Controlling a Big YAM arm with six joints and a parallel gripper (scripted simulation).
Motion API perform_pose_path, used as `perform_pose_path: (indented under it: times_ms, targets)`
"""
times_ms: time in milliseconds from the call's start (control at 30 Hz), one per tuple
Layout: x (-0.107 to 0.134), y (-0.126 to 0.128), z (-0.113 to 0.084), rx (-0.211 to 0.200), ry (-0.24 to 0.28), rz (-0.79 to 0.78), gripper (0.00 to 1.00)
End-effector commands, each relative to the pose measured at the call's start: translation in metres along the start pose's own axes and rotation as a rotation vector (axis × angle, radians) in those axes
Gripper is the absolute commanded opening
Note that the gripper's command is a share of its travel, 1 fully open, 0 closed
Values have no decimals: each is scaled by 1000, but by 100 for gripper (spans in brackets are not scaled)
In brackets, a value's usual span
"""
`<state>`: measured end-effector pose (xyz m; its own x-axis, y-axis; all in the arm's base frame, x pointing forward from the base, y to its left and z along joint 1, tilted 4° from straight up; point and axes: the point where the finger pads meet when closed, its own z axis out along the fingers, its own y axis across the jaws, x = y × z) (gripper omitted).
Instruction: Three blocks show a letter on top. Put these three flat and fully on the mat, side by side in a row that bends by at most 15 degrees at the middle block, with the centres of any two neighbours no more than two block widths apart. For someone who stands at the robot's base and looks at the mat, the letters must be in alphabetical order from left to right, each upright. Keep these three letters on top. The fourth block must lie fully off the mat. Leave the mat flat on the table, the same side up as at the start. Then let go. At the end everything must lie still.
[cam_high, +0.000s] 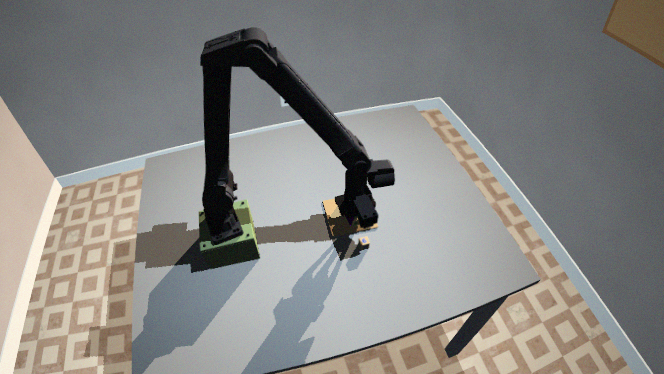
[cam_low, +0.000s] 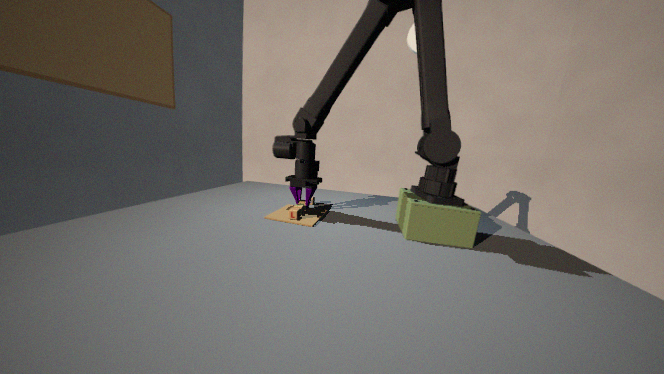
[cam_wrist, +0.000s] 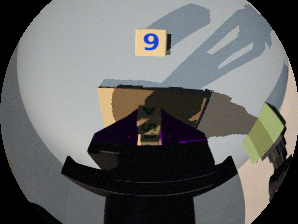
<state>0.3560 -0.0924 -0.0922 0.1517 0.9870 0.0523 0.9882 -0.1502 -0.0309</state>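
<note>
The tan mat lies flat on the table under my gripper. In the wrist view three blocks stand in a close row on it. The middle one looks like an S, and my fingers are shut on it, low at the mat. The block beyond the fingertips has a dark letter I cannot read surely. The third block shows a red L on its side; its top is mostly hidden. The block marked 9 lies off the mat.
The green base block carries the arm. It stands on the grey table, with a stretch of table between it and the mat. The arm's shadow crosses the table and part of the mat.
</note>
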Motion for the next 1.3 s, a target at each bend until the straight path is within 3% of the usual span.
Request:
perform_pose_path:
  times_ms: [0,400,833,1167,1200,1267]
  targets:
    - [-3,1,-1,-17,-3,-3,20]
    - [-3,1,-1,-17,-3,-3,20]
    - [-3,1,-1,-17,-3,-3,39]
    - [-3,1,-1,-17,-3,-3,39]
    - [-3,1,-1,-17,-3,-3,44]
    - [-3,1,-1,-17,-3,-3,44]
